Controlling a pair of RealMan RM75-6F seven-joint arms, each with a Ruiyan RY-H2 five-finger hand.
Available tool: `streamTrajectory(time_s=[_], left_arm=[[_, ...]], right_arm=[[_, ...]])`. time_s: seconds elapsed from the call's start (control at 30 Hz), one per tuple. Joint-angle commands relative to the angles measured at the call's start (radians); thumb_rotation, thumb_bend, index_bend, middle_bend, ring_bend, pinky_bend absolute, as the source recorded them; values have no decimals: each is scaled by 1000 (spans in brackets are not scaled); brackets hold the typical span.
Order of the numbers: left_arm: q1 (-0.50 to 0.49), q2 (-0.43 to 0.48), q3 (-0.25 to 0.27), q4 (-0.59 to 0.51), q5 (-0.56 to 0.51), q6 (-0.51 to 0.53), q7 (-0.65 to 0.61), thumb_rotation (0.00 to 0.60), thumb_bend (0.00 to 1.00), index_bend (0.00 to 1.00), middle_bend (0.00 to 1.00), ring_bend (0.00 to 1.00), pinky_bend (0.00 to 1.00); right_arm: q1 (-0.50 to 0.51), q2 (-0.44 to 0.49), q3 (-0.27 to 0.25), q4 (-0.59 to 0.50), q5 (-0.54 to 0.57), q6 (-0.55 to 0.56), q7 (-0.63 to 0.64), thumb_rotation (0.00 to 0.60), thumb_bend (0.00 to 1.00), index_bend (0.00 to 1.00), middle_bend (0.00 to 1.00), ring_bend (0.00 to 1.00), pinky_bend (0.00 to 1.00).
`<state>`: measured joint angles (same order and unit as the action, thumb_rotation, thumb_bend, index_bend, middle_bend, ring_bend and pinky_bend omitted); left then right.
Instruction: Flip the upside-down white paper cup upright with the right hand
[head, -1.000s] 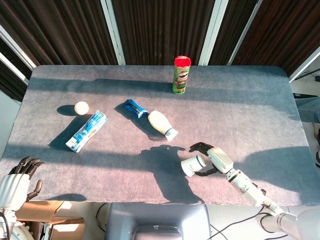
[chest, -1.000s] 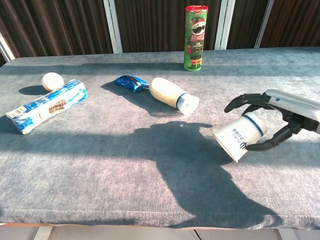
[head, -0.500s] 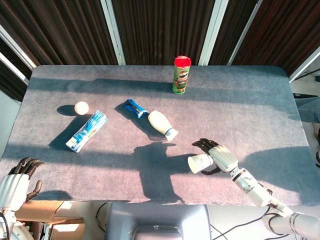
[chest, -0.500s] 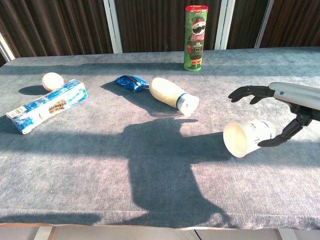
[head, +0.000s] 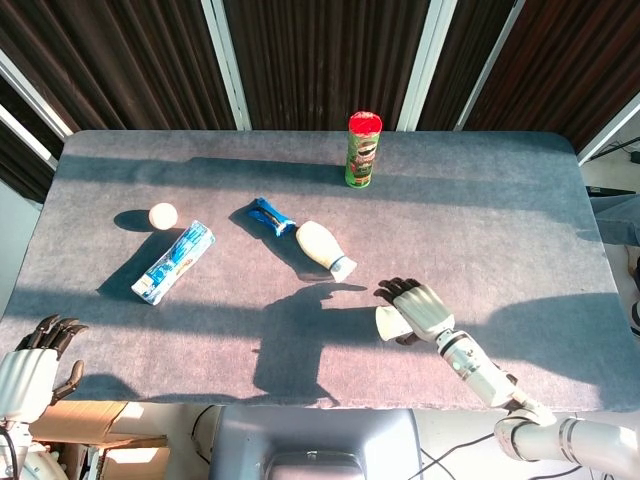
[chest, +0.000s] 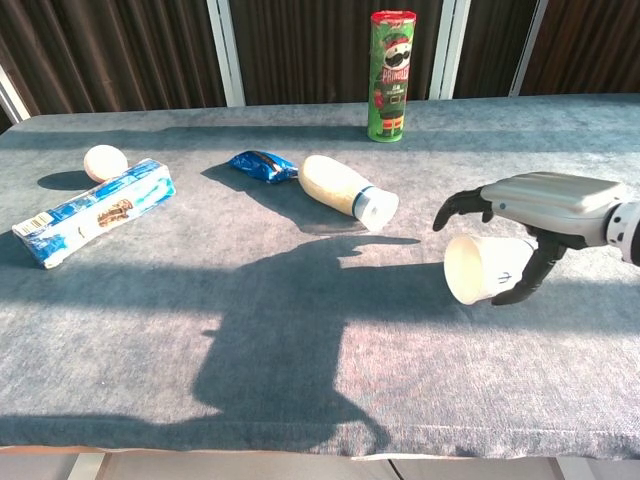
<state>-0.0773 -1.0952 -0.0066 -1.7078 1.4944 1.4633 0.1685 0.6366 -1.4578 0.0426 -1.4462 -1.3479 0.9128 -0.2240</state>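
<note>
The white paper cup (chest: 480, 268) lies tipped on its side on the table between my right hand's open fingers and thumb, its open mouth facing left and toward the front. Fingers curl over the cup's top and a thumb sits low beside it, not yet holding it; it rests on the grey table (chest: 300, 330). From the head view the right hand (head: 415, 305) covers most of the cup (head: 388, 322), near the table's front edge, right of centre. My left hand (head: 40, 355) hangs beyond the table's front left corner, fingers curled, holding nothing.
A green chips can (chest: 391, 75) stands at the back. A white bottle (chest: 345, 190) lies on its side beside a blue wrapper (chest: 262, 165). A blue-and-white carton (chest: 92, 212) and a white ball (chest: 104, 161) lie at the left.
The right hand has rolled palm-down over the cup and shifted slightly left, and the cup's mouth has swung from facing down-left to facing sideways. The left hand has not moved.
</note>
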Motion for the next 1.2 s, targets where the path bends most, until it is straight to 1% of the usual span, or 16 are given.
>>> streamTrajectory(time_s=[0.03,0.3,0.4,0.6,0.73,0.87,0.97,1.07,1.13,1.2], left_arm=[[0,1,1,0,3,0,-2,600,443,287,194,115,299],[2,3,2,0,6,3,-7,600,444,286,193,115,298],[2,2,2,0,5,2,-6,600,443,286,194,115,298],[2,3,3,0,5,0,-7,600,443,287,193,115,298],[2,4,3,-1,6,0,-8,600,443,287,194,115,299],[2,4,3,-3,4,-2,-7,600,443,286,193,115,299],[3,5,4,-4,4,-1,-6,600,443,287,192,116,299],[3,5,4,-5,3,-1,-6,600,443,287,193,116,299],[3,5,3,-6,2,-2,-5,600,442,287,193,117,300],[3,5,3,-6,0,-3,-6,600,443,286,193,117,299]], right_arm=[[7,-15,4,-15,12,-8,-28,600,211,395,302,248,390],[-8,-52,3,3,11,40,-93,600,211,550,445,410,533],[-15,-64,2,17,17,51,-116,600,212,598,483,453,573],[-22,-71,2,24,21,63,-125,600,212,656,529,506,619],[-42,-101,9,52,-29,122,-17,600,212,698,563,544,652],[-51,-133,5,107,-115,181,130,600,212,717,578,561,665],[-55,-172,-6,176,-199,253,271,600,212,723,581,566,669],[-61,-237,-15,295,-293,369,411,600,212,724,582,566,669],[-65,-284,-19,383,-342,448,469,600,212,725,582,566,669],[-69,-347,-22,505,-391,541,514,600,213,725,582,567,669]])
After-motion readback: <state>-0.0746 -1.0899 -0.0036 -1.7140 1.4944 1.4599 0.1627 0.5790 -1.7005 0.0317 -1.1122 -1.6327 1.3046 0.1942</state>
